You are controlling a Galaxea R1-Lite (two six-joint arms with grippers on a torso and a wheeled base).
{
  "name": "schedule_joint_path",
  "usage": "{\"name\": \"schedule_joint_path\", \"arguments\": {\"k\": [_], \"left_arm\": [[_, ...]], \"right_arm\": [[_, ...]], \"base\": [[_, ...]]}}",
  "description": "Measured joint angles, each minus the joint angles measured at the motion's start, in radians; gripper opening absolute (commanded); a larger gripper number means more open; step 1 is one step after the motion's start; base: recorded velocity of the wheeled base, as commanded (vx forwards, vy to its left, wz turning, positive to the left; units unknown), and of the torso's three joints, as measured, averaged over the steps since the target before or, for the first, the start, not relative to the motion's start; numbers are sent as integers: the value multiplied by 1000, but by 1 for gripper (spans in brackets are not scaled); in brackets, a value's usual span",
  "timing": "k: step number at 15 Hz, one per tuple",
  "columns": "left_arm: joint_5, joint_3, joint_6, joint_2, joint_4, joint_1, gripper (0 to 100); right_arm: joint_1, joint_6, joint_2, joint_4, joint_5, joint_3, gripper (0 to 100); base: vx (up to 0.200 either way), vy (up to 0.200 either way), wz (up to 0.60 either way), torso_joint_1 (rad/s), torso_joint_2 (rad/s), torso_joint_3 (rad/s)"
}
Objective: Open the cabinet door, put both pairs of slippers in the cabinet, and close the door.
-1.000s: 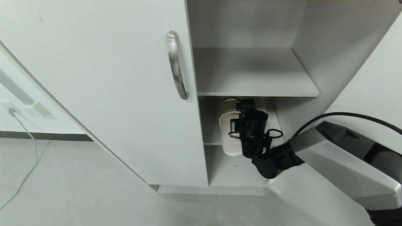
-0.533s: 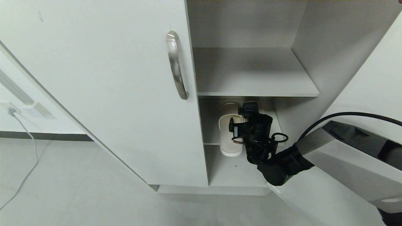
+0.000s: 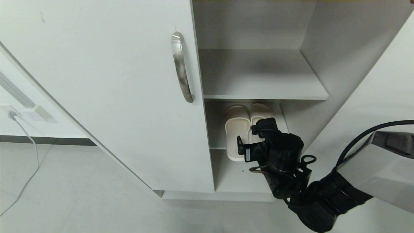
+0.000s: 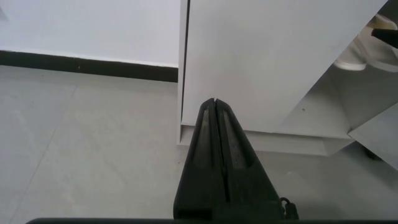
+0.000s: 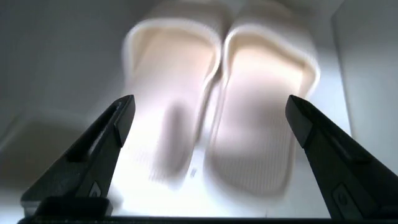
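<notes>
Your R gripper (image 3: pixel 249 134) pulled back off the slippers (image 3: pixel 237 127), fingers spread, empty; they lie at shelf (image 3: pixel 215 129) front edge. L gripper (image 4: pixel 214 102) clenched.

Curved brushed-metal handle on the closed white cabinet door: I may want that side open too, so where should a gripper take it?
Probably mid-length on the curved brushed-metal handle, where the bar bows farthest off the closed white cabinet door. Come straight from the front, jaws level, one each side of the upright bar. Its ends meet the door, leaving no gap behind them.
</notes>
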Motion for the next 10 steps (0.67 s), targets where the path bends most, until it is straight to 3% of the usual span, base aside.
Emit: {"name": "schedule_joint_path", "arguments": {"k": [3,8,10], "left_arm": [[0,0,0,0,0,0,0],[0,0,0,0,0,0,0],[-3,0,0,0,0,0,0]], "right_arm": [[61,6,-50,-45,2,94,100],[84,6,-59,-45,2,98,100],[86,6,-56,-47,1,98,100]], "base": [[0,0,0,0,0,0],[0,0,0,0,0,0],[-200,0,0,2,5,2]]}}
